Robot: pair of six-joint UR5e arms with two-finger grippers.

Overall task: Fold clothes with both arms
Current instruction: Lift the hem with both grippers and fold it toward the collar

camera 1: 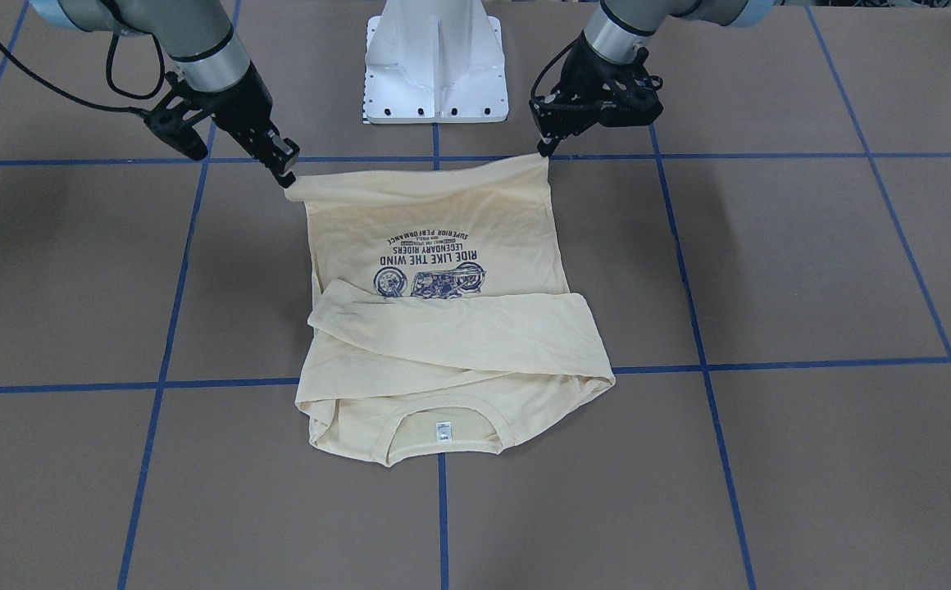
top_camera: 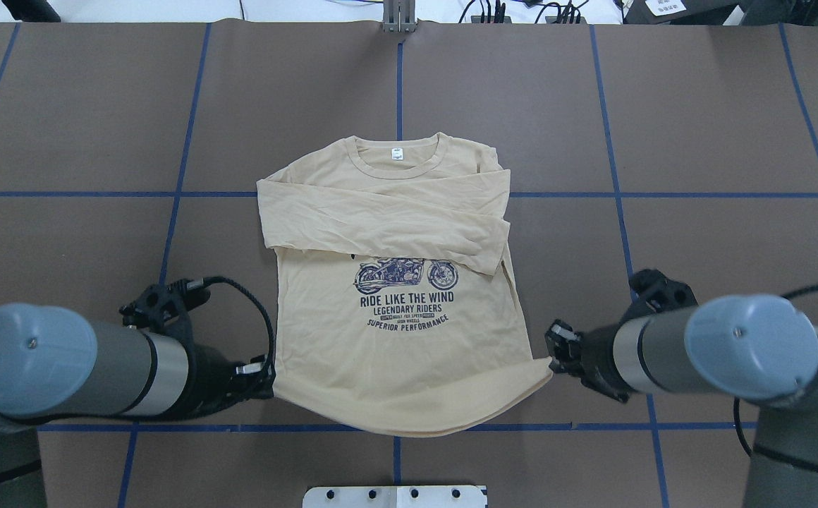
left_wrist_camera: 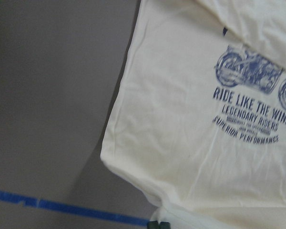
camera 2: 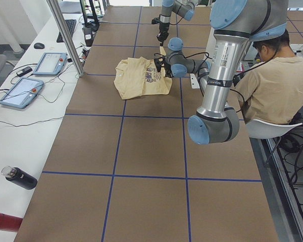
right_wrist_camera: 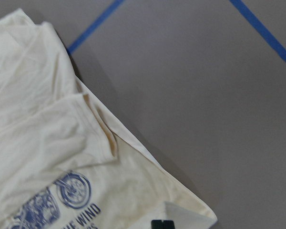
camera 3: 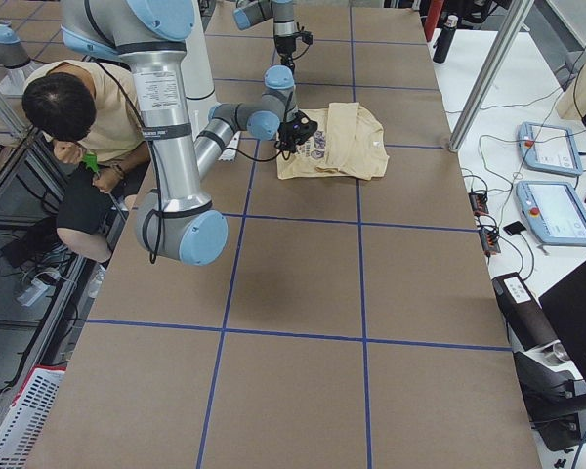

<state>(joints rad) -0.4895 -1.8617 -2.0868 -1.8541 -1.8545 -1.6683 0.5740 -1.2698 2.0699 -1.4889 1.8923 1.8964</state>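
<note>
The shirt lies at mid-frame on the desk with its hem held up. Its hem corners are being pinched, lower left by the left tool and lower right by the right tool, each clamped on cloth.

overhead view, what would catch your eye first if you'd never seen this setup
A pale cream T-shirt lies print-up in the middle of the brown table, its long sleeves folded across the chest just below the neck. The left tool and right tool each pinch a bottom hem corner, lifting the hem a little off the surface.
</note>
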